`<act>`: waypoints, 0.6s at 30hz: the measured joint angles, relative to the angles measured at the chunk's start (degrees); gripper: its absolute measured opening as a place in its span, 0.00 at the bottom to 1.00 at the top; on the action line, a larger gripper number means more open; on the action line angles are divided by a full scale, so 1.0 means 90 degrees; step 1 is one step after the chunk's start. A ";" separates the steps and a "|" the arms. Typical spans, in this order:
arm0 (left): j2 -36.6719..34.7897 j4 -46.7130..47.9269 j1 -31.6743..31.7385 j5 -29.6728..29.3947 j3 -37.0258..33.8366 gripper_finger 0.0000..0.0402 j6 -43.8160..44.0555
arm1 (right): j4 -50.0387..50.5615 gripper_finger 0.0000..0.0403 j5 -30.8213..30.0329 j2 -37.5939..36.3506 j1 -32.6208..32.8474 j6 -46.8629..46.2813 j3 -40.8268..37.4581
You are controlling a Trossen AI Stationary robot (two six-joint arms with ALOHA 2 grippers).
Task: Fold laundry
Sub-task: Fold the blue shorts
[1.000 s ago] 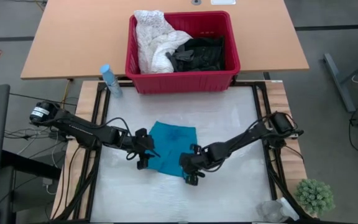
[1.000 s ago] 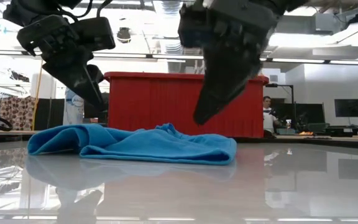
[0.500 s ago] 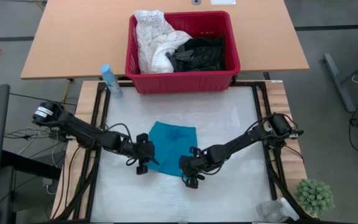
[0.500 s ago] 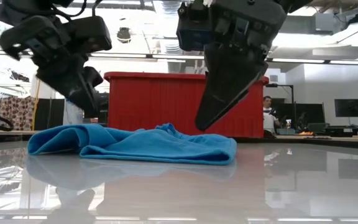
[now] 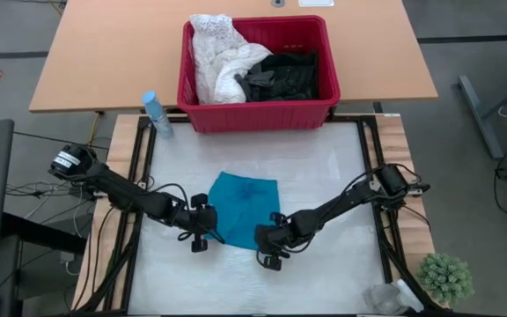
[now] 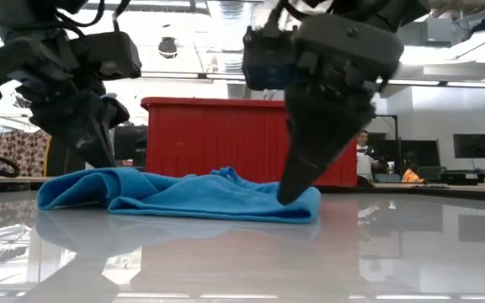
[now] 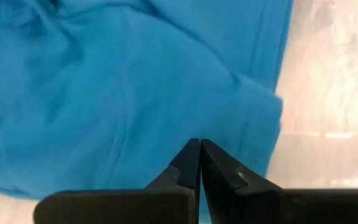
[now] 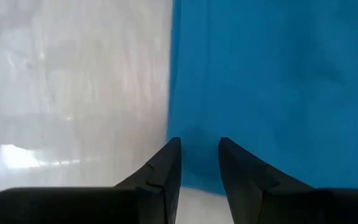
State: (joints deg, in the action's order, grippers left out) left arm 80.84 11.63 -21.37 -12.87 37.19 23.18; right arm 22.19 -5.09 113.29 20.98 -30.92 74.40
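A: Where's your teal garment (image 5: 245,207)?
B: Flat mid-table, before the red basket (image 5: 258,110). Your left gripper (image 7: 199,149) sits pinched tight at its near-left corner; your right gripper (image 8: 197,149) straddles the near-right edge, jaws narrowly parted.

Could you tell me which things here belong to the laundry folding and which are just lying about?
Belongs to the job:
teal garment on the table
white lacy garment and black garments in the basket
left pincer and right pincer at the teal garment's near edge

Lying about:
red basket
spray bottle
small plant
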 joint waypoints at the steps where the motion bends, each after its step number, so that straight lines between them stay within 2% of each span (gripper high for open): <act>1: 0.0006 0.0036 -0.0001 0.0009 0.0000 0.00 -0.0013 | 0.0051 0.33 0.0043 0.0006 0.0000 -0.0047 0.0001; 18: 0.0087 0.0059 0.0027 0.0101 -0.0521 0.00 0.0146 | 0.1161 0.33 0.0690 -0.0057 0.0477 -0.0868 0.0004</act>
State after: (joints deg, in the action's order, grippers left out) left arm 81.62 12.16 -21.12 -11.96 32.50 24.49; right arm 32.63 1.12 112.78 25.27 -38.74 74.43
